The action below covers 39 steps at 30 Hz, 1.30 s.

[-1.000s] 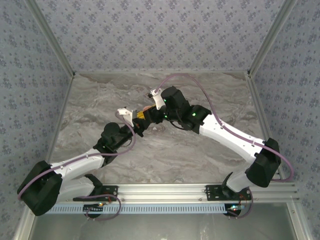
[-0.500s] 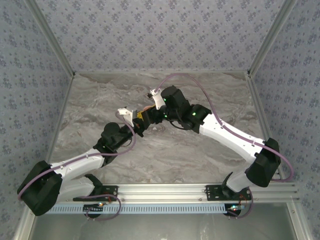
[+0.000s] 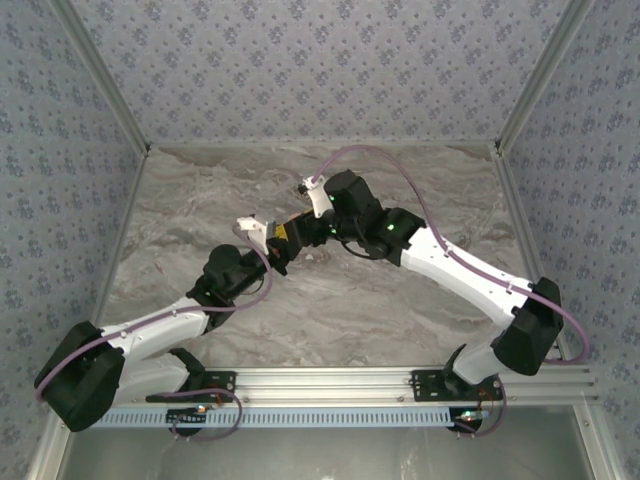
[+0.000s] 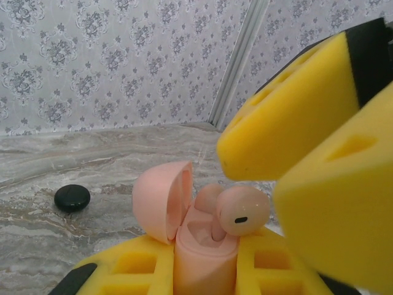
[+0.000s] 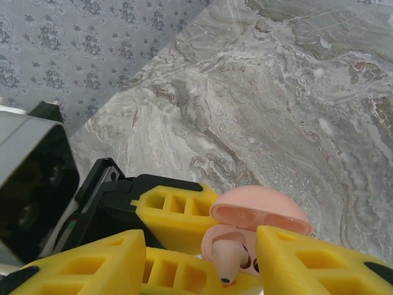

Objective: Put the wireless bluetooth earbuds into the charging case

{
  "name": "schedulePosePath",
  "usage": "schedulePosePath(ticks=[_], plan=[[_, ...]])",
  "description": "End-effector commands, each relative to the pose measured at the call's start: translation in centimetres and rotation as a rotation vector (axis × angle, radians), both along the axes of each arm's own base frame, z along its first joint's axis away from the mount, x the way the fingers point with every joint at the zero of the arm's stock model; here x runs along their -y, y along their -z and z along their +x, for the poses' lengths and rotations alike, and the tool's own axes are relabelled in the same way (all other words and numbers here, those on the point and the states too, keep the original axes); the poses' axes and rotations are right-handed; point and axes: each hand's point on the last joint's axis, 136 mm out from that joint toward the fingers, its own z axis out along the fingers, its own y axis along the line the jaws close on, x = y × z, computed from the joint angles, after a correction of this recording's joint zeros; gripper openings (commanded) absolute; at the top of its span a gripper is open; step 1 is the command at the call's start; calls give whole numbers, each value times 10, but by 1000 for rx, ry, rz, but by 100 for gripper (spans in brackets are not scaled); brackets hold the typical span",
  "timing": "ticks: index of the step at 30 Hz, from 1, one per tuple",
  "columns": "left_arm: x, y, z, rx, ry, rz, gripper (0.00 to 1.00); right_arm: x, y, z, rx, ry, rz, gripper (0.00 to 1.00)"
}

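Over the table (image 3: 190, 200), the left end effector (image 3: 281, 240) clamps the open charging case (image 4: 199, 246) steady, so the right end effector (image 5: 201, 249), jaws parted, should nudge the protruding pink earbud (image 4: 241, 211) straight down, gently, until it seats.

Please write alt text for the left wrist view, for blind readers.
An open pink charging case, clamped in the left end effector, has a pink earbud sticking up from it. The right end effector hovers beside; a black puck lies behind.
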Motion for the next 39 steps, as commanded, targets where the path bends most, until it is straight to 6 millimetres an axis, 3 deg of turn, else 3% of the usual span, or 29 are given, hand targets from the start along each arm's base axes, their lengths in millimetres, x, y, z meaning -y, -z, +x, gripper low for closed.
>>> schedulePosePath(ticks=[1, 9, 15, 19, 29, 39], plan=[[5, -23, -3, 62, 30, -16, 5, 12, -26, -1, 30, 32, 45, 52], [6, -21, -6, 76, 42, 9, 5, 34, -26, 1, 26, 79, 40, 49], [6, -24, -11, 119, 60, 46, 5, 56, -11, -2, -8, 73, 10, 28], [7, -26, -15, 145, 78, 62, 5, 63, 0, -9, -35, 35, -13, 21], [10, -30, -20, 181, 107, 81, 5, 48, 0, -37, -64, -146, 41, 13], [13, -33, -20, 186, 123, 82, 5, 34, 5, -40, -97, -191, 42, 14]])
